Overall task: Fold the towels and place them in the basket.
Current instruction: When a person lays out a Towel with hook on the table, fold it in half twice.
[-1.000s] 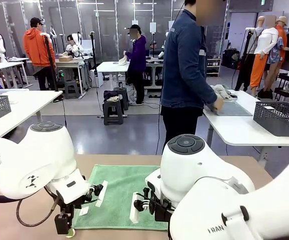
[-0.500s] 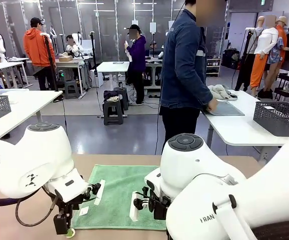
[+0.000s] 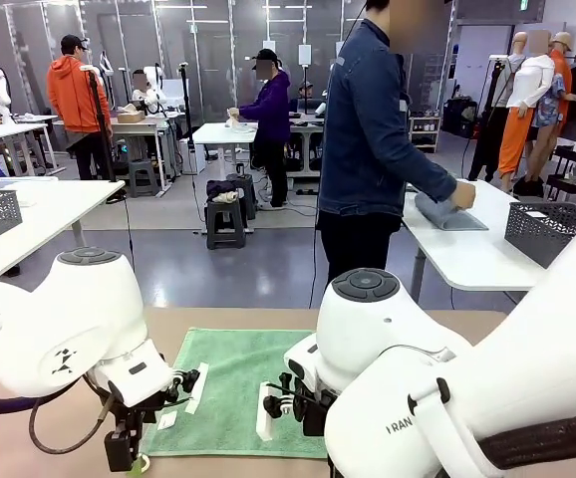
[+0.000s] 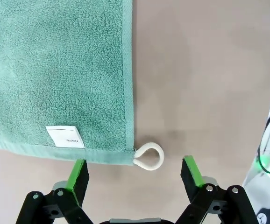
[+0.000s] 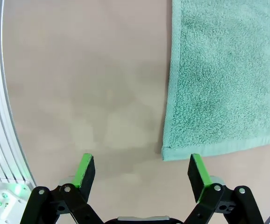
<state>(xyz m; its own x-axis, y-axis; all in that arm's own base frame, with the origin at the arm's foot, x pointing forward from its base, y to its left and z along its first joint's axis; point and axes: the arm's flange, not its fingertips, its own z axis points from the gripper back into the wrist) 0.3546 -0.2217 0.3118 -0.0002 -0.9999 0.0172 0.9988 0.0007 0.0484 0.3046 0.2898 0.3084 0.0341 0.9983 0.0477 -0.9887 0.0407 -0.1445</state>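
- I'm hovering my left gripper (image 4: 135,170) over the near corner of the mint green towel (image 4: 55,70); the jaws are standing wide open and gripping nothing.
- The left fingertips are straddling the towel's white hanging loop (image 4: 150,156), which is lying on the tan table (image 4: 209,70) just off the corner hem. The white label (image 4: 65,136) is sitting just inside that hem.
- I'm hovering my right gripper (image 5: 140,165) over the other near corner. It is also wide open and empty, and the corner is lying between the pads.
- The towel is lying flat and unfolded on the table between my two arms.
- The person (image 3: 368,149) is facing the side table with a hand pressing on a grey-blue towel (image 3: 447,211); the basket (image 3: 557,231) is sitting on that same table.
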